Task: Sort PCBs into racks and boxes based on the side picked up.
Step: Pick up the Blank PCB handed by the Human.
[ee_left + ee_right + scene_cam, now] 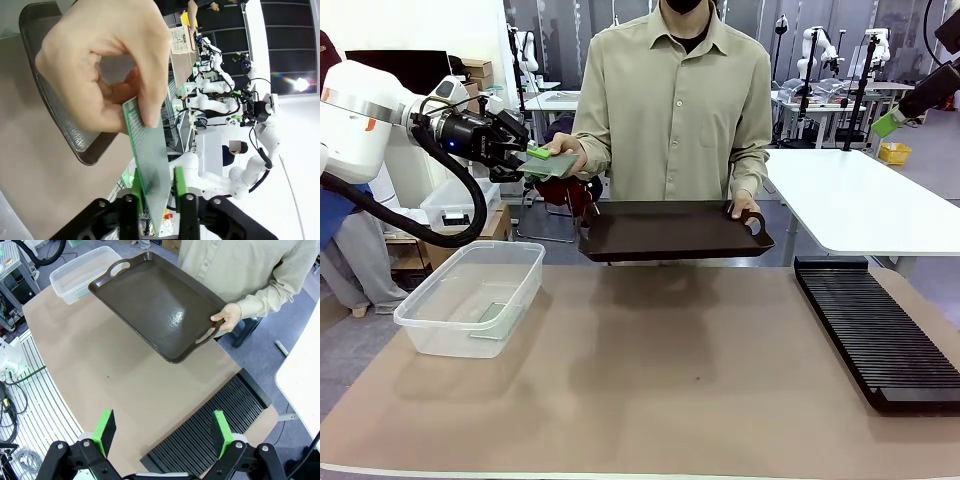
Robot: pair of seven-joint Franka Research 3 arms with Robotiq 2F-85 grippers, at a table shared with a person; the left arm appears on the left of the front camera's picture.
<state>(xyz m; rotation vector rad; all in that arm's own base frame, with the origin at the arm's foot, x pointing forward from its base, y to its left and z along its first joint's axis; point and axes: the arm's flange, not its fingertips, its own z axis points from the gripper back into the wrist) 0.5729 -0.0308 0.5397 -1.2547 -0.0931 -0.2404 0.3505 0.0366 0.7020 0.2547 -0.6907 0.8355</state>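
A green PCB stands between the pads of my left gripper, which is closing on its lower end. A person's hand still pinches its upper end. From the front, this left gripper meets the PCB and the hand up at the left, above the clear box. Another PCB lies inside the box. The black rack lies along the table's right side. My right gripper hangs open high over the rack, and also shows at the top right.
The person's other hand holds a dark brown handled tray above the far table edge; it looks bare. A white table stands behind on the right. Brown table surface spreads between box and rack.
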